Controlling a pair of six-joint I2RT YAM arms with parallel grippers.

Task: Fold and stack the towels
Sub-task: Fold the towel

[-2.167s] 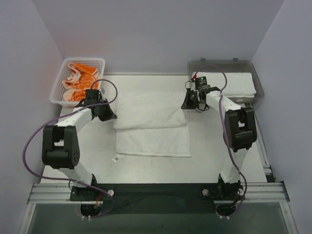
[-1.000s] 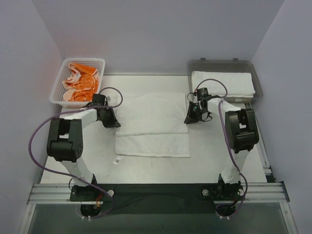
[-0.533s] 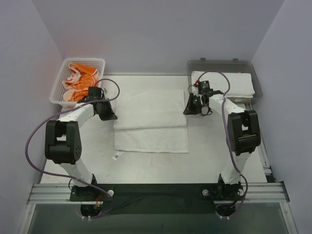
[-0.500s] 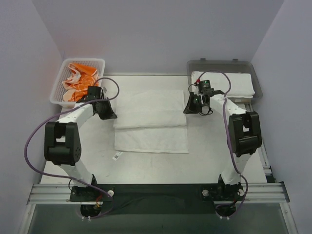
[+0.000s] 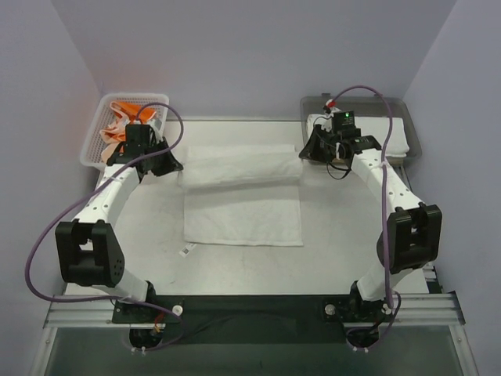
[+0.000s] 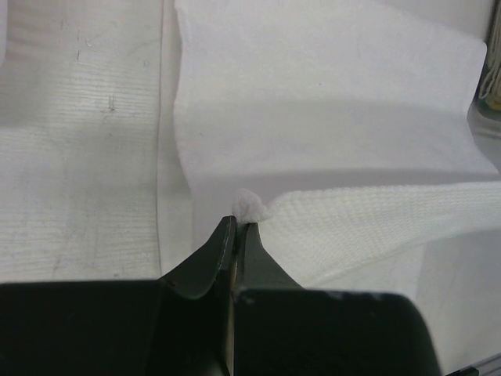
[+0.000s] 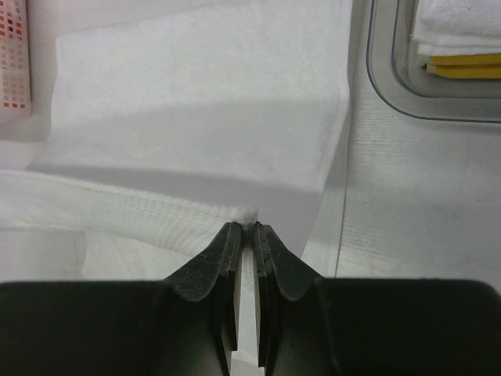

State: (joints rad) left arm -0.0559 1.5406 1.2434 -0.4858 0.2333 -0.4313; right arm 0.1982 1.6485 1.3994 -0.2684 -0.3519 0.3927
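My left gripper (image 6: pixel 239 229) and right gripper (image 7: pixel 250 229), each pinching a white towel (image 5: pixel 243 215) corner, had lifted that edge higher; mid-fold, I judged lowering it toward me came next.

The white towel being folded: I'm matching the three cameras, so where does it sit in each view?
Top external: white towel in the middle of the picture.
Left wrist: fills the upper frame, corner pinched by left gripper.
Right wrist: upper left and centre, corner pinched by right gripper.
Shared landmark: its raised edge, strung between the grippers.
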